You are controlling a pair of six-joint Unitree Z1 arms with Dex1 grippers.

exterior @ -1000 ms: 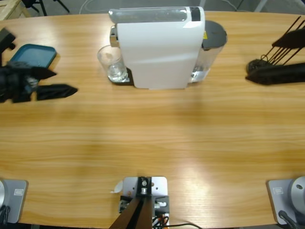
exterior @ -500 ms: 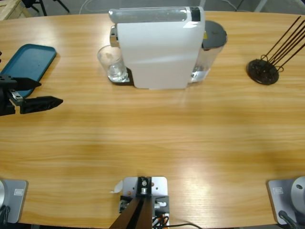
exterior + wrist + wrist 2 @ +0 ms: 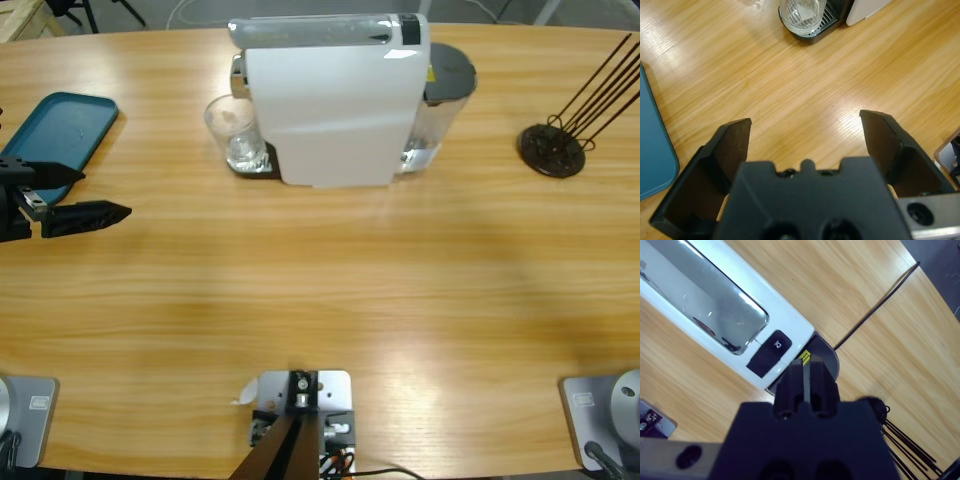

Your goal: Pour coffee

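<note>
While the glass (image 3: 233, 133) stood on the drip tray under the spout of the white coffee machine (image 3: 335, 100), ready to be filled, no coffee could be seen in it. The left gripper (image 3: 75, 197) was kept low near the table's left edge, jaws spread wide and empty, aimed toward the glass. The right gripper (image 3: 806, 385) was held above the machine's lid, jaws pressed together. A blue tray (image 3: 62, 127) and a black wire stand (image 3: 553, 148) were placed well aside; nothing blocked the way.

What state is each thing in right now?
Glass: upright on the machine's drip tray, no coffee visible.
Coffee machine: top lid down.
Blue tray: nothing on it.
Left gripper: jaws open, holding nothing.
Right gripper: jaws shut, above the machine.
</note>
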